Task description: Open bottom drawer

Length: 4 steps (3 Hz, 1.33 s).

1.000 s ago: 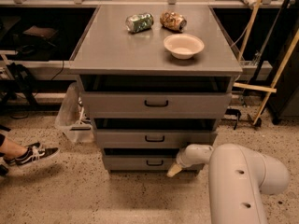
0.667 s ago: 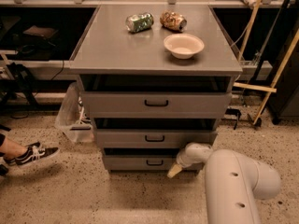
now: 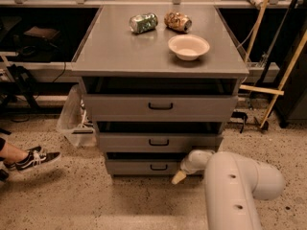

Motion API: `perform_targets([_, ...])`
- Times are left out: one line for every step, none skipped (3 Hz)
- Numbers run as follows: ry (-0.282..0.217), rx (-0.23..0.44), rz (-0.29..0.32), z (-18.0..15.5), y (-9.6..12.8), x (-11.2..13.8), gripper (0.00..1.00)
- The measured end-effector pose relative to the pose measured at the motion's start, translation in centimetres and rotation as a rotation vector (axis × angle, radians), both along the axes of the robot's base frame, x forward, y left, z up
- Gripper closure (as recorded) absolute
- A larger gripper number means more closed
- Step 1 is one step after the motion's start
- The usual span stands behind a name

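The bottom drawer (image 3: 144,166) is the lowest of three grey drawers in a metal cabinet. It has a low flat front and a small black bar handle (image 3: 159,166). Its front stands slightly out, with a dark gap above it. My gripper (image 3: 179,177) is low at the drawer's right front, just right of and below the handle. Only a cream tip shows beyond the white wrist. My bulky white arm (image 3: 235,190) fills the lower right of the view.
The cabinet top (image 3: 120,51) holds a green can (image 3: 143,23), a brown can (image 3: 178,21) and a beige bowl (image 3: 188,46). A clear plastic bin (image 3: 72,119) stands left of the cabinet. A person's sneaker (image 3: 33,159) lies at the left. Wooden poles (image 3: 278,90) lean at the right.
My arm has shifted a little to the left in the view. The gripper stays at the bottom drawer's front. The drawers look the same.
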State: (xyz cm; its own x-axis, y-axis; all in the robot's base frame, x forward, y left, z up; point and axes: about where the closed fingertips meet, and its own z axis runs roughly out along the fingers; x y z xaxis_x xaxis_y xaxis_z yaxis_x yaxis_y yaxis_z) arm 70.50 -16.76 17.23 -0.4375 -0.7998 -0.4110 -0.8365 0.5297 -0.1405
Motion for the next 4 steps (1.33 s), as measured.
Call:
perform_targets([0.008, -0.045, -0.042, -2.25, -0.36, 0.05, 0.00])
perform_targets([0.008, -0.045, -0.041, -2.27, -0.36, 0.04, 0.00])
perform_targets([0.008, -0.045, -0.041, -2.28, -0.35, 0.03, 0.19])
perform_targets([0.008, -0.045, -0.041, -2.28, -0.35, 0.03, 0.42])
